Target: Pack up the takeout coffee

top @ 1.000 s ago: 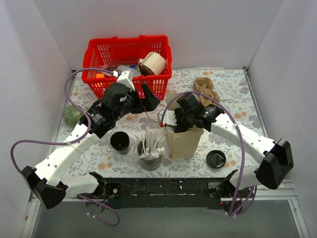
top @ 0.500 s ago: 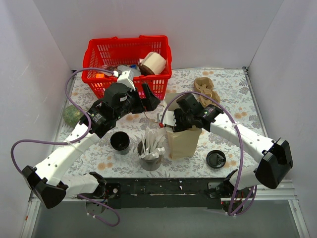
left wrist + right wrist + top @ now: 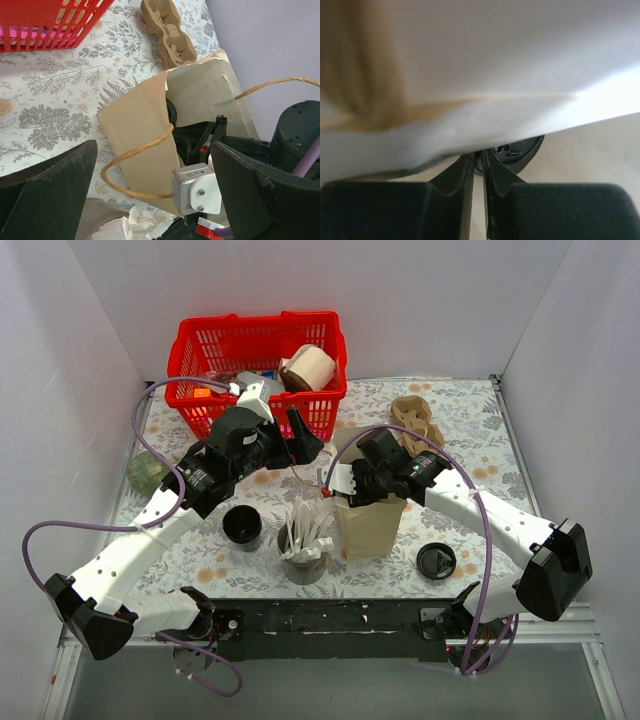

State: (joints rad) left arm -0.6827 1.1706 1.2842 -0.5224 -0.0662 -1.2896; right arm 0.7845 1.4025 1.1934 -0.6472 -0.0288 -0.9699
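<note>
Status: the tan paper bag (image 3: 370, 525) stands upright on the floral table (image 3: 470, 425). The right pincer (image 3: 358, 486) is sunk into its mouth.

Takeout coffee (image 3: 518, 146): in the right wrist view only its round black lid shows, directly ahead of the right pincer's tips and under a fold of bag wall. So the cup appears to be inside the bag.

Right pincer: fingers (image 3: 462, 172) stand close together with a thin slit between them, at the lid's near rim. Cannot tell whether they pinch it.

Left pincer (image 3: 150, 192): spread wide and holding nothing. It hovers just beside the bag's open rim, with the twisted paper handle (image 3: 131, 156) looping right ahead of it.

Judgement: placing is mostly done. What remains is to let go fully and back the right arm out.

Room:
- The bag mouth is tight, since the wrist fills most of it and paper lies close over the camera.
- Straight back out looks like the safest path.
- The red plastic basket (image 3: 215, 345) sits close behind the left pincer.
- The grey cup of white utensils (image 3: 303, 545) stands near the bag, left of the right pincer.
</note>
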